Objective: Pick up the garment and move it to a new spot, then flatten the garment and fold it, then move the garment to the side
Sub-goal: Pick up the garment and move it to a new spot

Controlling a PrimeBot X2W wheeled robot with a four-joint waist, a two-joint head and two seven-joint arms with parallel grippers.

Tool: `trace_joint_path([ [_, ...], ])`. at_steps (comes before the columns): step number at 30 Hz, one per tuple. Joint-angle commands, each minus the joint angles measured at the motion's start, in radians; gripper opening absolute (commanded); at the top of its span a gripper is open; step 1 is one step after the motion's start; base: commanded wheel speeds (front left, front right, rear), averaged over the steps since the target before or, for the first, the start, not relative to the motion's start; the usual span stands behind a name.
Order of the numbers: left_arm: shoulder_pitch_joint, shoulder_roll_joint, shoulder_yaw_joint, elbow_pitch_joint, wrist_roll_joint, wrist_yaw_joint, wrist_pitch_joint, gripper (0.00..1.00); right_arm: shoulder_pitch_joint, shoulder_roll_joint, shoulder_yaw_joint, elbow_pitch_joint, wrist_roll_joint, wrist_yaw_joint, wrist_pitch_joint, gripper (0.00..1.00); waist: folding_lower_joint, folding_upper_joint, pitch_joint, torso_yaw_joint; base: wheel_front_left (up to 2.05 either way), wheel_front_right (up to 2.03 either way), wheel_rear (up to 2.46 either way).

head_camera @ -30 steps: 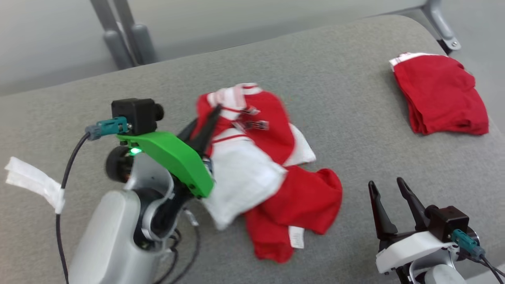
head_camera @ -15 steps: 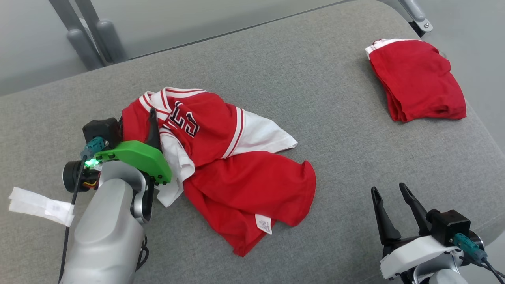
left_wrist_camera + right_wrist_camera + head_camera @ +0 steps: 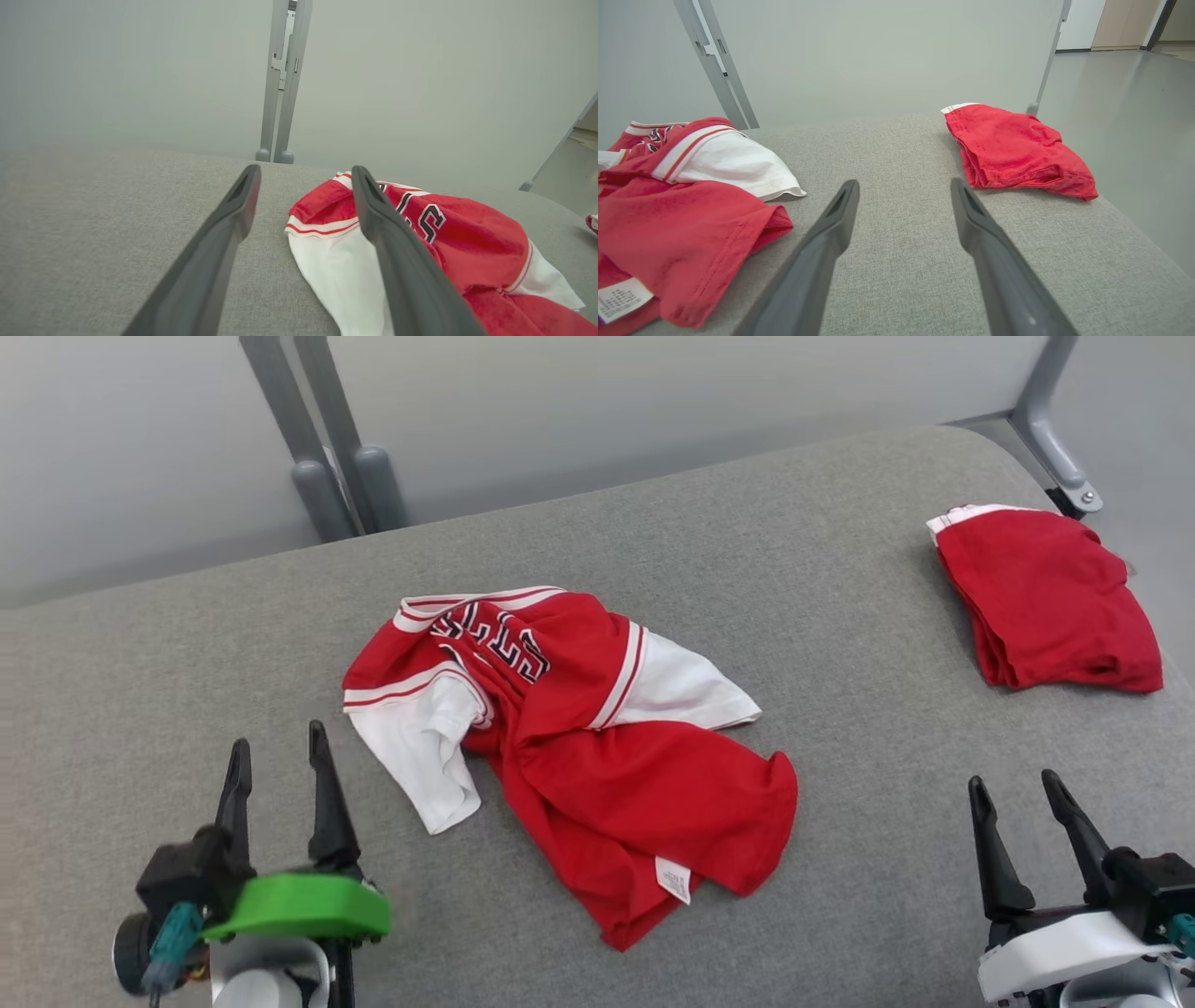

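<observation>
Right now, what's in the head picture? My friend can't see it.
A crumpled red and white jersey lies in the middle of a grey pad. The left gripper and right gripper sit open and empty at the bottom corners. A folded red cloth lies far right.

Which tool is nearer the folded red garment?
Right. The right tool is on the near side of the folded red garment; the left tool is to its left, past the crumpled jersey.

Crumpled jersey (image 3: 607,775) mid-counter: bright red, white sleeves, red-and-white striped trim, black lettering edged white, small white label. At the far right corner, the folded garment (image 3: 1050,602), plain red, white edge. Grey woven counter (image 3: 747,551). Green-cased left pincer (image 3: 275,747), white-cased right pincer (image 3: 1013,782), dark fingers.
</observation>
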Motion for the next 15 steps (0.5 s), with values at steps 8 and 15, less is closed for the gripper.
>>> trace_joint_path([
  [8, 0.284, -0.013, 0.050, -0.149, 0.028, -0.065, -0.001, 1.00, 0.055, 0.009, -0.078, -0.057, -0.040, 0.000, -0.003, 1.00, 0.0000, 0.0000, -0.080, 0.100, 0.00, 0.00, 0.00],
  [15, 0.381, -0.017, 0.088, -0.187, 0.069, -0.112, -0.001, 1.00, 0.066, 0.019, -0.089, -0.069, -0.059, 0.000, -0.003, 1.00, 0.0000, 0.0000, -0.101, 0.127, 0.00, 0.00, 0.00],
])
